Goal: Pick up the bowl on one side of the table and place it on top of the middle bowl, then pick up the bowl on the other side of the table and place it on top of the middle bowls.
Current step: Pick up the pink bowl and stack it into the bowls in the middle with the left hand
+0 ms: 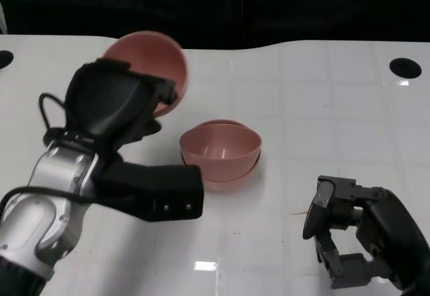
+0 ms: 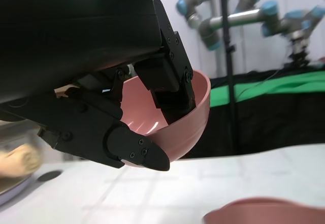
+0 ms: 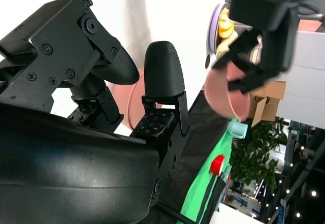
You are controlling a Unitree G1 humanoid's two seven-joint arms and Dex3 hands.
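The left hand (image 1: 117,101) is gripping a pink bowl (image 1: 158,68) by its rim, holding it tilted and lifted off the white tabletop (image 1: 322,108), up and to the left of the stacked bowls (image 1: 220,152). In the left wrist view the black fingers (image 2: 170,89) are reaching inside the held bowl (image 2: 190,117) while another finger is pressing against its outer wall from below, so the hand (image 2: 101,82) is clamped on the bowl's side. The bowl's open mouth is facing up and partly away from the stack.

The stacked bowls are sitting on the tabletop near its middle, one pink bowl nested inside another, with both rims showing. The edge of this stack (image 2: 269,211) is also showing in the left wrist view, below the held bowl and apart from it.

To the right of the stack, and nearer the robot, the right hand (image 1: 349,229) is hovering low over the tabletop with its fingers spread apart and nothing between them. In the right wrist view its fingers (image 3: 162,71) are standing apart, and part of the stack (image 3: 137,99) is showing between them. Farther off in that view, the left hand (image 3: 264,26) is holding the tilted bowl (image 3: 226,94) in the air.

A dark round hole (image 1: 405,68) is lying in the tabletop, far right of the stack near the far edge.
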